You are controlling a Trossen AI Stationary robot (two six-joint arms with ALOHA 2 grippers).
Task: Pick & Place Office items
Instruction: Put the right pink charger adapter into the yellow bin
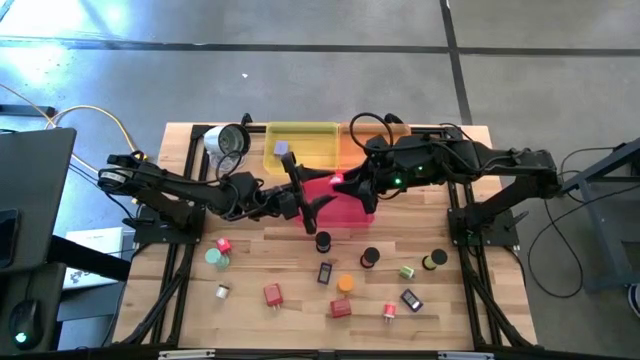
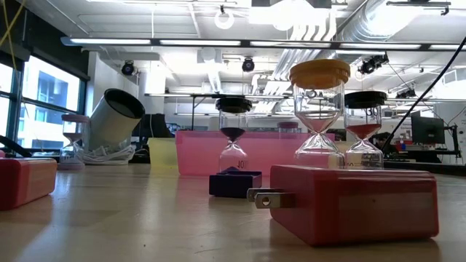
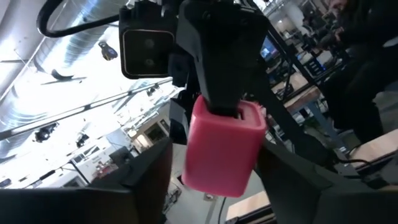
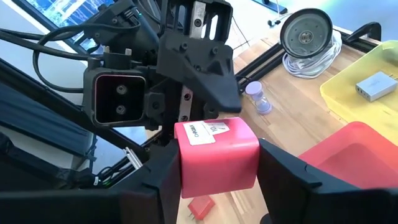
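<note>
A red block [image 1: 338,181] hangs in the air over the pink tray [image 1: 352,210], shut in my right gripper [image 1: 352,184], which reaches in from the table's right. My left gripper [image 1: 308,195] faces it from the left and is open. Its fingers stand on either side of the block [image 3: 221,149] in the left wrist view, and I cannot tell if they touch it. Several small office items lie on the near half of the table: black cylinders [image 1: 323,241], an orange one [image 1: 345,284], red blocks [image 1: 272,293]. Neither gripper shows in the low view. My right gripper pinches the red block between its two fingers, one on each opposite side face [image 4: 185,163]. The fingers come in roughly level from the table's right. The block is lifted clear, its white-labelled face [image 4: 205,130] showing in the right wrist view.
A yellow tray [image 1: 305,133] with a grey piece [image 1: 282,148] and an orange tray [image 1: 350,140] sit at the far edge. A round silver-rimmed object [image 1: 228,140] lies beside them. In the low view a red plug block [image 2: 353,200] and sand timers [image 2: 318,109] stand close.
</note>
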